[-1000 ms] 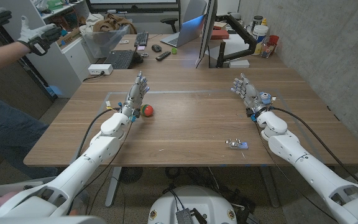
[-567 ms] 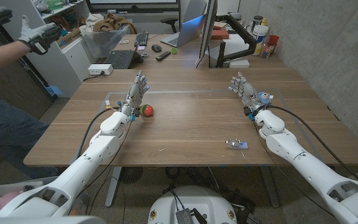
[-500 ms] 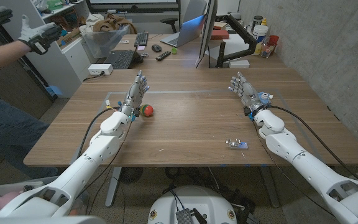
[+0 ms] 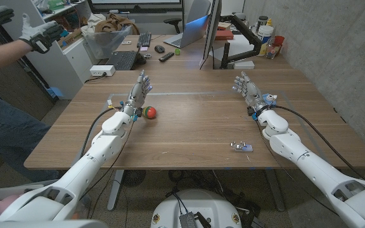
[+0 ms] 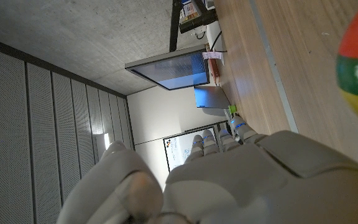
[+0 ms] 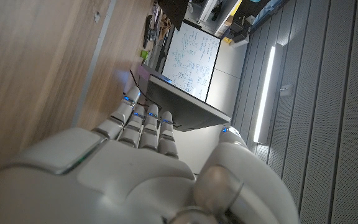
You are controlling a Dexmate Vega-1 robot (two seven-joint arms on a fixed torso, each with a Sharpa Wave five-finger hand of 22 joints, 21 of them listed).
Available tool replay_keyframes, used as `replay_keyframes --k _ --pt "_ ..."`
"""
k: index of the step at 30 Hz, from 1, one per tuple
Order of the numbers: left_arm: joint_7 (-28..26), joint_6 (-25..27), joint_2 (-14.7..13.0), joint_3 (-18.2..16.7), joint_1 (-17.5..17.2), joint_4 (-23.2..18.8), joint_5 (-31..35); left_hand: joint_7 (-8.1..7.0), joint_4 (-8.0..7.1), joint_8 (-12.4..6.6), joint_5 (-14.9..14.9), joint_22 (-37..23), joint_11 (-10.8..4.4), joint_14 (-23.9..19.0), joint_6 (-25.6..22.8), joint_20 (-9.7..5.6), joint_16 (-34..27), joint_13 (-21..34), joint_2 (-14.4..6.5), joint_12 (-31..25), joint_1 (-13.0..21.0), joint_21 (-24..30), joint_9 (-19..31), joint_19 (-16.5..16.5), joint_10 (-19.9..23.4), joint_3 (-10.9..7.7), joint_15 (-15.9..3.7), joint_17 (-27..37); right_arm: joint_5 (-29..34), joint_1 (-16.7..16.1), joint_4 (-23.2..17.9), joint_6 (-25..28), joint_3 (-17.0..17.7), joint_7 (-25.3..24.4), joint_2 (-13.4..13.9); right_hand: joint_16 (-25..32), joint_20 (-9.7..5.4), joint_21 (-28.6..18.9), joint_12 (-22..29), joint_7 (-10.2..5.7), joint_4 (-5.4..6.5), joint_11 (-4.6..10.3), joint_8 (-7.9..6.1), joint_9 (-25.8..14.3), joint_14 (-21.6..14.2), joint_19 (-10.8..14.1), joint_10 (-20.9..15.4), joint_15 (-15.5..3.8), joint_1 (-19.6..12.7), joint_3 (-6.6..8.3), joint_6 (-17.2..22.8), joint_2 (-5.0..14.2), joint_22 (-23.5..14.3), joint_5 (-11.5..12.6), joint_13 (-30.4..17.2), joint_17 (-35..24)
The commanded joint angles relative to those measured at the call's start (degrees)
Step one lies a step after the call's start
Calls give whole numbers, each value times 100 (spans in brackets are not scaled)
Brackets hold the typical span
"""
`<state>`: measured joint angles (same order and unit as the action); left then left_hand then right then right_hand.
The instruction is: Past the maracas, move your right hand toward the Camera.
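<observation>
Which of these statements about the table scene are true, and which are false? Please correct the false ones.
1. The right hand holds nothing. True.
2. The red, yellow and green ball lies beside the left hand. True.
3. The left hand grips the ball. False: its fingers are spread and hold nothing.
4. The small blue-and-clear object lies by the left arm. False: it lies near the right arm.

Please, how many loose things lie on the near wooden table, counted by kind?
Maraca, red, green and yellow: 1
Small blue and white object beside the right hand, possibly the camera: 1
Small clear and blue item near the front edge, kind cannot be told: 1
Total: 3
</observation>
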<state>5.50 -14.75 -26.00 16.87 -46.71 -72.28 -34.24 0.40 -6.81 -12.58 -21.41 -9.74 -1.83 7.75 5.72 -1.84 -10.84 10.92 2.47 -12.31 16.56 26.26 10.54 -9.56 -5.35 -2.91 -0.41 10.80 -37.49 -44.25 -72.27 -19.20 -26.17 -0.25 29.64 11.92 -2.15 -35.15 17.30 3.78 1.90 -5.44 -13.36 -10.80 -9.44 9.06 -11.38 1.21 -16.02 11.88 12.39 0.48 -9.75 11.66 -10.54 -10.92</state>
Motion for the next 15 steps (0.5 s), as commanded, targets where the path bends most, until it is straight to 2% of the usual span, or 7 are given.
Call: replay_keyframes --k 1,15 --pt "90 29 60 -67 90 92 77 -2 -33 -46 -30 -23 -42 -9 -43 36 -50 13 -26 -36 59 -23 27 -91 36 31 -2 10 42 160 144 -36 -113 18 0 4 -165 12 -29 -22 -25 17 5 -11 -28 18 -44 -35 -54 40 60 29 -8 22 -11 -17" --pt "10 95 -28 -132 -16 -117 115 28 -21 -55 -41 -24 -53 -57 -138 32 -57 9 -63 -46 89 -58 27 -44 110 41 -21 2 196 279 162 -119 -174 15 53 2 -152 65 -45 -39 -35 48 22 -13 -39 3 -69 -37 -54 37 73 38 -9 20 -12 -14"
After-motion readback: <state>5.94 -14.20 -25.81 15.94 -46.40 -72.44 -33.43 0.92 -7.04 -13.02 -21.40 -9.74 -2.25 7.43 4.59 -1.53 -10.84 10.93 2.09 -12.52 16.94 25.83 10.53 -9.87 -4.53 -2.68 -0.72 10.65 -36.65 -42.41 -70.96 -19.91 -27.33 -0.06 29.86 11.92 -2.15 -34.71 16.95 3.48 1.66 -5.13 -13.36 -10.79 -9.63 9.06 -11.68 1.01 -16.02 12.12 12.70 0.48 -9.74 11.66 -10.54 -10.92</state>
